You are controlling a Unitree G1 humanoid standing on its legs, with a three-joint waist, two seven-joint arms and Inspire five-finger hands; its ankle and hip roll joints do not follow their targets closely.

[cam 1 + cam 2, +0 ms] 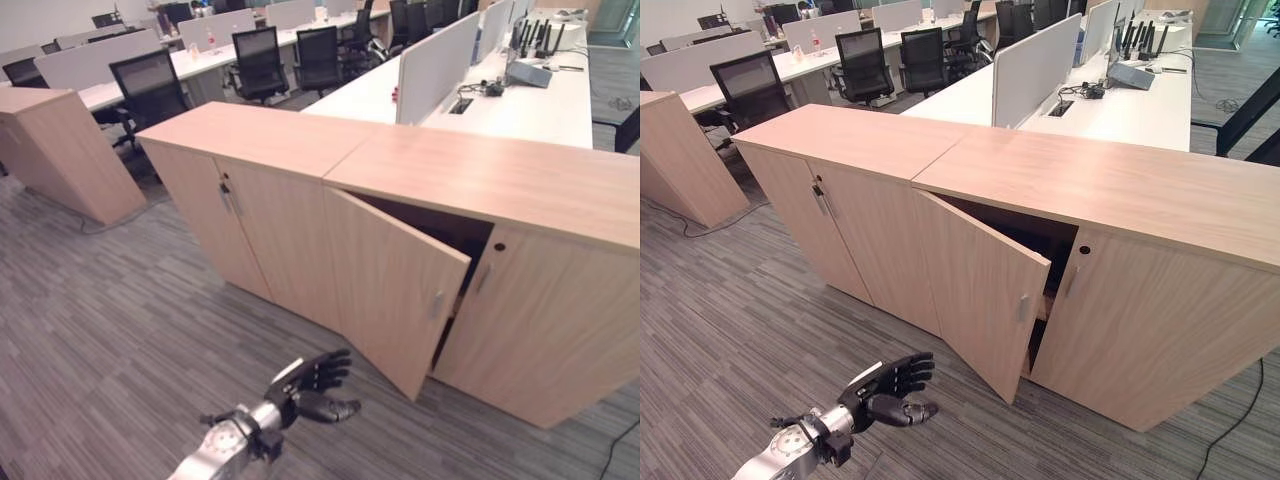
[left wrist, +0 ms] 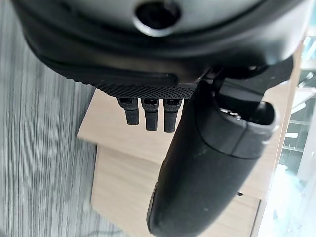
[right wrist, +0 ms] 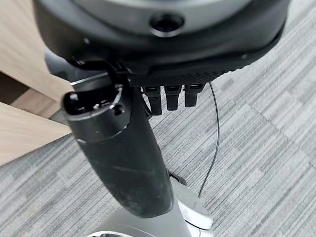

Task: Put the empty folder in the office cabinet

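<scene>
Low light-wood office cabinet (image 1: 520,190) against white desks, one hinged wooden door (image 1: 395,285) swung partly out, dark interior behind it. Left hand (image 1: 310,385) low over grey striped carpet (image 1: 110,330), in front of and apart from the open door; fingers straight to loosely relaxed, thumb out, nothing held. Right hand (image 3: 170,74) above carpet near cabinet base, fingers relaxed, empty. Folder not located. Black mesh office chairs (image 1: 255,60) beyond.
</scene>
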